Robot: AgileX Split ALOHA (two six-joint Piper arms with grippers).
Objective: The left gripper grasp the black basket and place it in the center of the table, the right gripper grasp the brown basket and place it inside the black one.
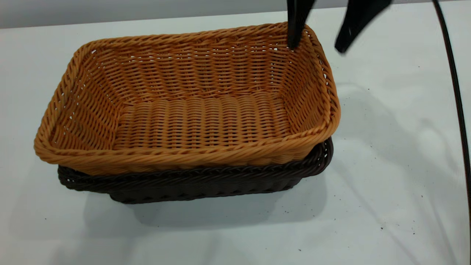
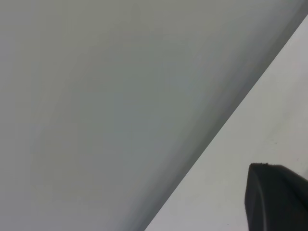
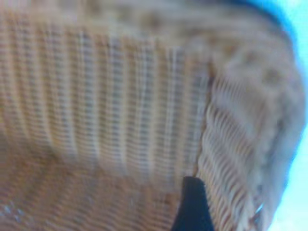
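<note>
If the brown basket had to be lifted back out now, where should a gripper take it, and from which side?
Probably by the braided rim at the far right corner of the brown basket, coming down from above with one finger inside and one outside. It is nested in the black basket, so its lower walls are covered and only the rim stands clear. The right gripper already straddles that corner, open.

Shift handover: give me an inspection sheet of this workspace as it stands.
Surface: table, white-grey with small dark specks.
Job's things: brown basket nested inside black basket, sitting a little askew.
Clutter: nothing seen.
Grippers: right gripper at the brown basket's far right corner, jaws open, one finger inside the rim, one outside. Left gripper only partly seen in its wrist view, away from the baskets.
Cables: thin black cable along the right edge.
Surroundings: plain grey wall behind.
</note>
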